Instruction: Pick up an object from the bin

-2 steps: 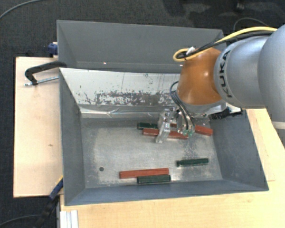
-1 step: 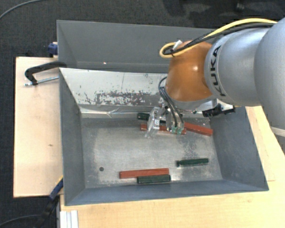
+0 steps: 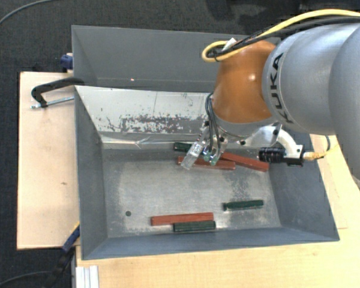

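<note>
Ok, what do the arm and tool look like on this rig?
Thick silver-grey arm with black KUKA lettering, a rounded orange cover at the wrist, a yellow cable looping over it, and a small metallic tool underneath.

The gripper (image 3: 203, 153) is seen low over the far part of the grey metal bin (image 3: 90, 179), close to its back wall. Directly beneath the gripper a red-brown flat stick (image 3: 246, 161) is laid on the floor, most of its length running out to the gripper's right. Whether the two touch cannot be made out. Just behind the gripper, to its left, the end of a dark green stick (image 3: 183, 147) is seen. Well in front of it, slightly to the right, a second dark green stick (image 3: 243, 205) is laid alone. Further forward, by the near wall, another red-brown stick (image 3: 181, 219) and a third dark green stick (image 3: 194, 226) are laid side by side, touching.
</note>
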### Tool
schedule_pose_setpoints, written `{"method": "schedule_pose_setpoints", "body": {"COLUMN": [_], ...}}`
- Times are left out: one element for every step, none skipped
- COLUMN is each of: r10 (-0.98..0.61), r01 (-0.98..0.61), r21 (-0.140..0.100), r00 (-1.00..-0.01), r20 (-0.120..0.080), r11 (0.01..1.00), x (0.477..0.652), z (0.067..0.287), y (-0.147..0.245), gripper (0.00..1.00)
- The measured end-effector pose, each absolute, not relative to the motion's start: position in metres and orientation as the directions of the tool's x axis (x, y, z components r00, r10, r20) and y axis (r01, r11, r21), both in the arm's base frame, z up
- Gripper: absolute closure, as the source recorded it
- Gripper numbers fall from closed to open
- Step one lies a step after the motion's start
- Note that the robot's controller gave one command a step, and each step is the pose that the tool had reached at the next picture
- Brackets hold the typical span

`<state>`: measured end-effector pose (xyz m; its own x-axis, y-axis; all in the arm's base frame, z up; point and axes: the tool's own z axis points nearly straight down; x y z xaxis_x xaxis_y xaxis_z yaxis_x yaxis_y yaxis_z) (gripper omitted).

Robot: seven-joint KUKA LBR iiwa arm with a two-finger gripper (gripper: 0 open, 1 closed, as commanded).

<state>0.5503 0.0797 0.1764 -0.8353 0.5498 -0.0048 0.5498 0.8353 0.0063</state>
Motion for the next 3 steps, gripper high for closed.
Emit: {"method": "schedule_pose_setpoints", "body": {"r10": [0.190,0.189,0.449], "r01": [0.190,0.189,0.449], "r21": [0.000,0.001,0.003], "r00": [-0.982,-0.982,-0.893], "r20": [-0.003,-0.002,-0.003], "r11": [0.982,0.982,0.893], "x": [0.539,0.539,0.570], "z": [0.187,0.187,0.069], "y": [0.046,0.047,0.024], "gripper": [1.00,0.00,0.00]}}
